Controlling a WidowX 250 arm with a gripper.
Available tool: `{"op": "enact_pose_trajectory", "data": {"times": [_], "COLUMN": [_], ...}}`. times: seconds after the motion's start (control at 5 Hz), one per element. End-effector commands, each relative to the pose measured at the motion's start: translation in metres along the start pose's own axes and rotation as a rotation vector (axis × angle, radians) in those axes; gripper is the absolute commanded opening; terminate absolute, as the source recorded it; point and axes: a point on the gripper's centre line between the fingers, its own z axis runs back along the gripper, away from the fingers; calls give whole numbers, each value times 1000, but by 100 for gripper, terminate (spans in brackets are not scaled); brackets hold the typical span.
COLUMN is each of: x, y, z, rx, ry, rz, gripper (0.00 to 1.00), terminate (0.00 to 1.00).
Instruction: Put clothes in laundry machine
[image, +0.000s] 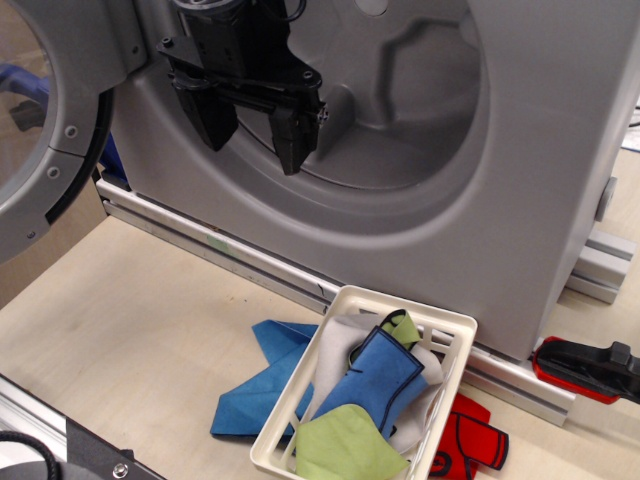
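Observation:
The clothes (375, 395) lie bundled in a small white slatted basket (455, 335) at the front: a lime-green cloth, a blue cloth with dark trim and a white-grey cloth. The laundry machine (540, 150) is a large grey box behind it, with its wide round drum mouth open and its clear-window door (40, 120) swung open at the left. My black gripper (252, 145) hangs in front of the drum mouth, well above and left of the basket. Its two fingers are spread apart with nothing between them.
A plain blue cloth (255, 385) lies on the wooden table left of the basket. A red cloth with dark trim (470, 435) lies at its right. A red and black clamp (590, 368) sits at the right. An aluminium rail (200, 240) runs under the machine.

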Motion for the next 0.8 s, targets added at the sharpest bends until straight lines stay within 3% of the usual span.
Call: {"op": "enact_pose_trajectory", "data": {"times": [0.0,0.2,0.6], "x": [0,-15,-53], "y": [0,-19,-51], "z": [0,-2,-23], "rx": [0,-32,-110], "ry": [0,-19,-29], "rz": [0,-45,88], "gripper": [100,100,100], "terminate": [0,0,0]}}
